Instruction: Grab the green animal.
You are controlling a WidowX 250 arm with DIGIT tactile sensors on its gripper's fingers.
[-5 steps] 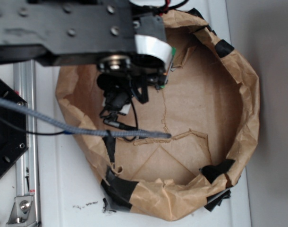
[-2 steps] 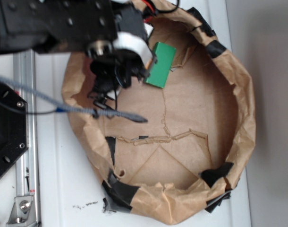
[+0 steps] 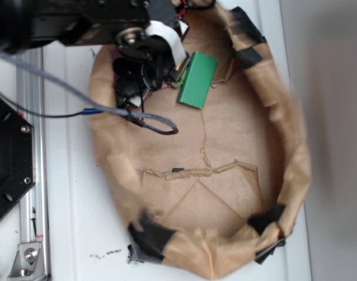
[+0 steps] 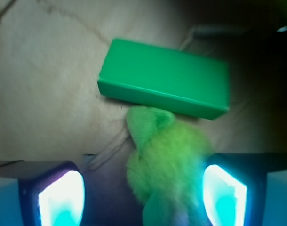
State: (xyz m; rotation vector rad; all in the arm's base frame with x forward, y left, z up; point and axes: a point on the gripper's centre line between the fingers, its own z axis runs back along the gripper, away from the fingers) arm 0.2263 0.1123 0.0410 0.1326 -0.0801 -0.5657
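Two items in paper bag [image 3: 295,146]: green block [image 4: 164,77], green animal [image 4: 167,169] touching block's near edge; gripper [image 4: 143,193] wide open around animal, right pad touching, no grip.

A flat green block [image 3: 198,80] lay inside a taped brown paper ring [image 3: 295,146] on the white surface [image 3: 73,234].

Wrist view: the green animal [image 4: 164,174] is blurred, its lower part cut off by the bottom edge; exterior view: the arm hides it almost entirely
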